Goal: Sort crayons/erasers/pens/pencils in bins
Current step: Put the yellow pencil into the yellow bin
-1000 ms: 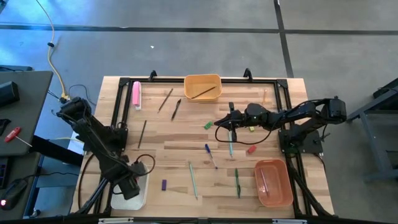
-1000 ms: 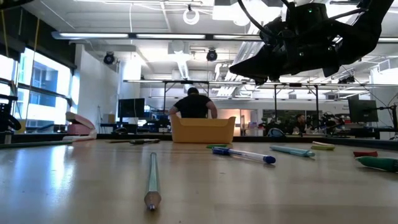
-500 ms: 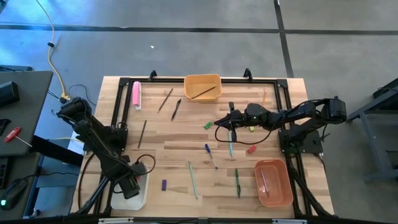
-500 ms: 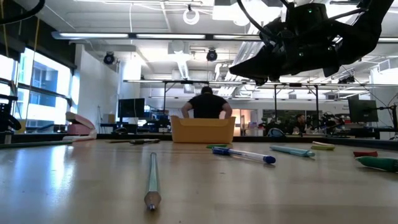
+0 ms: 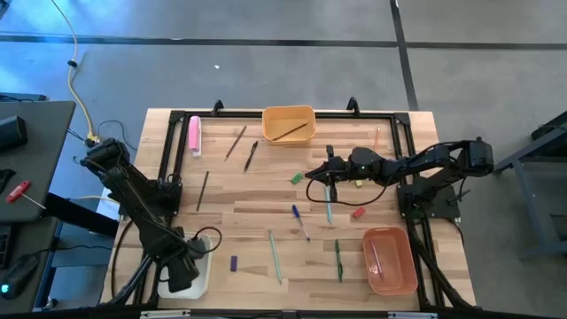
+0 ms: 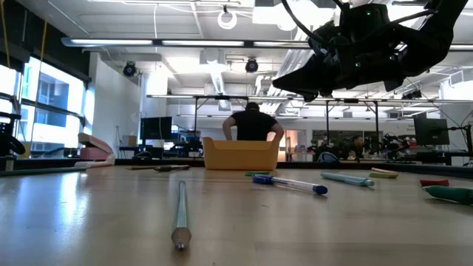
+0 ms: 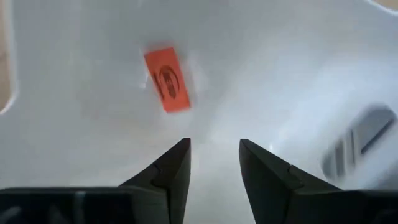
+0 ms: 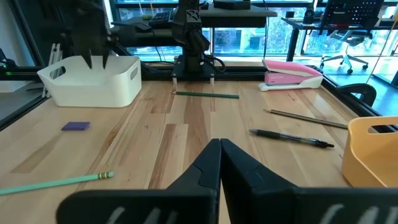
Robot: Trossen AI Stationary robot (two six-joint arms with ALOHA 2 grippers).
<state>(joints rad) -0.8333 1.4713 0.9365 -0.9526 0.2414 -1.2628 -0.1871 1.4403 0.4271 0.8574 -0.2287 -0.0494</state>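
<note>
Eraser, red (image 7: 166, 79), lies loose on the floor of the white bin (image 5: 197, 280) at the surface's (image 5: 257, 190) near-left corner — left gripper (image 7: 214, 163) just above it, fingers spread, empty. Right gripper (image 8: 219, 163), fingers pressed together, hovers mid-surface beyond the teal pen (image 5: 328, 206) — a green eraser close by.

Low across a wooden table (image 6: 89, 222). Far back at centre, a yellow-orange bin (image 6: 242, 154), with a person (image 6: 253, 123) in a dark top behind it. In front of the bin, lying end-on, a pale green pencil (image 6: 179, 212). Right of the bin, a blue pen (image 6: 288, 183), a teal pen (image 6: 347, 179), a red eraser (image 6: 434, 182) and a green pen (image 6: 449, 193). Far left of the bin, a pink bar (image 6: 94, 148). Above and right of the bin, a dark robot arm (image 6: 369, 48).
</note>
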